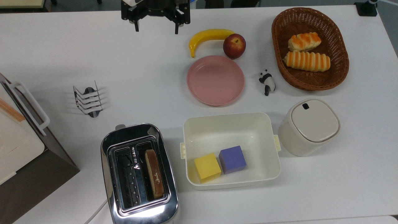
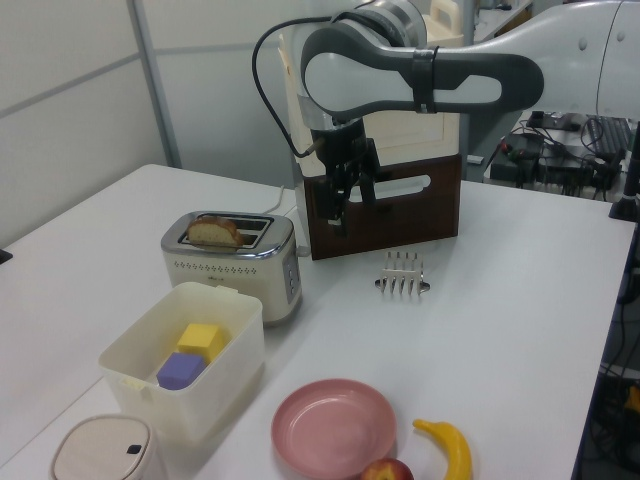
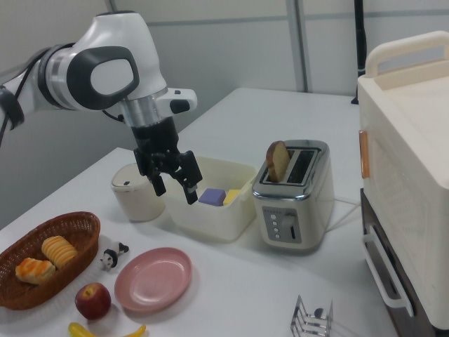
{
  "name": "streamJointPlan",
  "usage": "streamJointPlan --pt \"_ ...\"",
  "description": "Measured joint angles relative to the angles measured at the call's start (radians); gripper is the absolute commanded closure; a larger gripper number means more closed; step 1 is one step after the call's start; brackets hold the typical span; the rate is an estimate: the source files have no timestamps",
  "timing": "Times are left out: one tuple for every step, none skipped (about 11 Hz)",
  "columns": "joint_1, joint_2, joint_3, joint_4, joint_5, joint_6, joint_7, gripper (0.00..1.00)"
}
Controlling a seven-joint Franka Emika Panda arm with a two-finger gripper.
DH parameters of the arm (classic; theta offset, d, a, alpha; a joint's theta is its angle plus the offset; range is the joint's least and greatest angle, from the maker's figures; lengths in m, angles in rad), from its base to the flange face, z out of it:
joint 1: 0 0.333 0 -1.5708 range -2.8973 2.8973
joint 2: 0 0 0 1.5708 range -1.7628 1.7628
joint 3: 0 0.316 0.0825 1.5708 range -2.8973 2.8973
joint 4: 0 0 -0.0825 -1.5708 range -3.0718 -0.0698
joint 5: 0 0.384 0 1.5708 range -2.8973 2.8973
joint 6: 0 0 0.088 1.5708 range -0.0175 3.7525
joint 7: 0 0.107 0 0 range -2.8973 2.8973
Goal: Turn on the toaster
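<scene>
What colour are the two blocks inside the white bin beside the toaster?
One block is yellow, the other purple; the top view shows them best.

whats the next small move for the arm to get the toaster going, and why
Probably carry the open gripper across the table toward the toaster's lever end, the end facing the toast rack. The gripper hangs in the air well away from the toaster and holds nothing. A bread slice already stands in one slot, sitting high, so the lever seems not yet pressed down.

A lab: robot arm [image 3: 105, 70], white table [image 1: 124, 62], partition walls.
</scene>
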Motion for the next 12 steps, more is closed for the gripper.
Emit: streamJointPlan --pt "0.000 0.000 0.000 0.000 0.000 0.000 0.000 0.00" --pt "-0.005 0.000 -0.001 0.000 0.000 0.000 -0.004 0.00" --pt "-0.018 0.000 -0.001 0.000 0.000 0.000 -0.011 0.00" --pt "-0.029 0.000 -0.002 0.000 0.001 0.000 -0.019 0.00" --pt "-0.035 0.000 -0.002 0.000 0.001 0.000 -0.022 0.00" --pt "-0.037 0.000 -0.002 0.000 0.001 0.000 -0.023 0.00" --pt "-0.037 0.000 -0.001 0.000 0.001 0.000 -0.024 0.00" --pt "-0.037 0.000 -0.001 0.000 0.001 0.000 -0.028 0.00" --pt "-0.037 0.000 -0.001 0.000 0.001 0.000 -0.041 0.00" --pt "-0.037 0.000 -0.001 0.000 0.001 0.000 -0.046 0.00" --pt "-0.038 0.000 -0.001 0.000 0.001 0.000 -0.048 0.00" --pt "-0.038 0.000 -0.001 0.000 0.001 0.000 -0.055 0.00"
